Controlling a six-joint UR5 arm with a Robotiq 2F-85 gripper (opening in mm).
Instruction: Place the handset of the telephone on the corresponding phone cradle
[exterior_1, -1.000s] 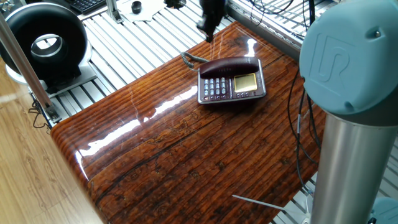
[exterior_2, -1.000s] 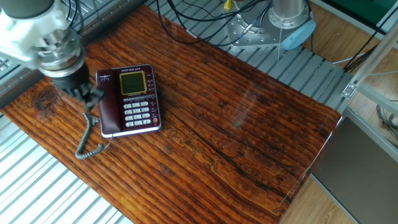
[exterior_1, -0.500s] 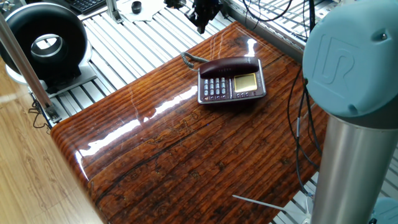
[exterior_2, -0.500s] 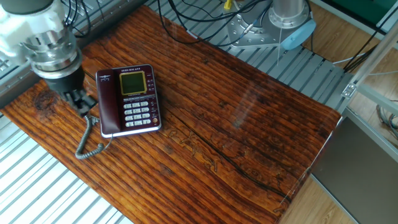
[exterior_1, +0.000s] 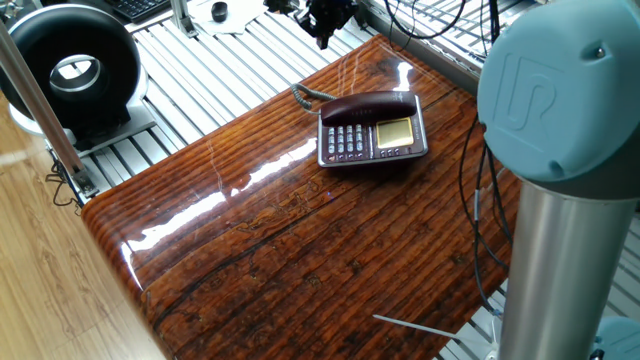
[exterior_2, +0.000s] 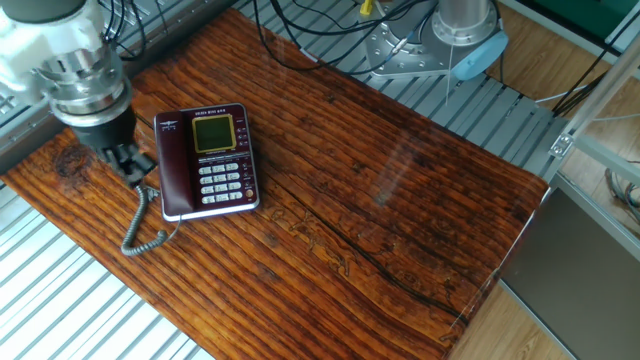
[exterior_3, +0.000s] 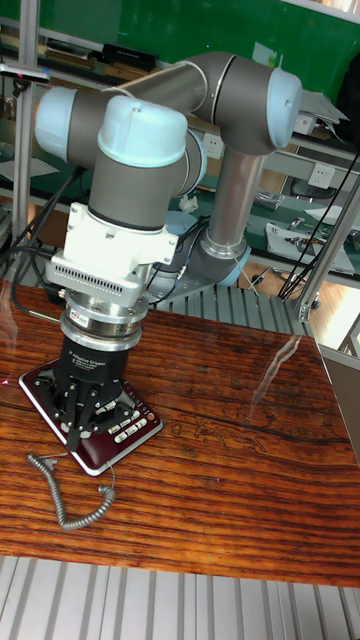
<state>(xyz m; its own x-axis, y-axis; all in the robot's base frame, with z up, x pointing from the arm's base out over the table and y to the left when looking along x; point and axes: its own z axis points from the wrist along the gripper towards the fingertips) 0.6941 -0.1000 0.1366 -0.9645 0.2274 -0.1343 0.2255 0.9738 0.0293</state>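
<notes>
One fixed view
Handset: the dark maroon handset (exterior_1: 368, 104) lies in the cradle (exterior_1: 345, 108) along the far edge of the phone (exterior_1: 372, 131), on the glossy wooden table (exterior_1: 300, 250).
Gripper: the gripper (exterior_1: 322, 38) hangs above the table's far edge, up and to the left of the handset, clear of it and holding nothing; too dark here to judge the gap between its fingers.
Cord: the grey coiled cord (exterior_1: 305, 94) curls off the phone's left end onto the table, below the gripper.
Phone face: grey keypad on the left, yellow-green display on the right.

The other fixed view
Handset: it runs as a long glossy bar (exterior_2: 169, 165) down the phone's left side, seated on the base (exterior_2: 208, 160).
Gripper: the fingertips (exterior_2: 133, 168) sit just left of the handset, over the start of the cord (exterior_2: 145, 229); contact cannot be judged.
Cord: it trails from the phone's lower left corner toward the table edge.

Tall fixed view
Gripper: the gripper (exterior_3: 85, 428) points straight down over the phone (exterior_3: 100, 424), fingers drawn close at the tips with nothing between them.
Handset: mostly hidden behind the gripper.
Cord: the coil (exterior_3: 70, 488) loops over the table in front of the phone.
</notes>
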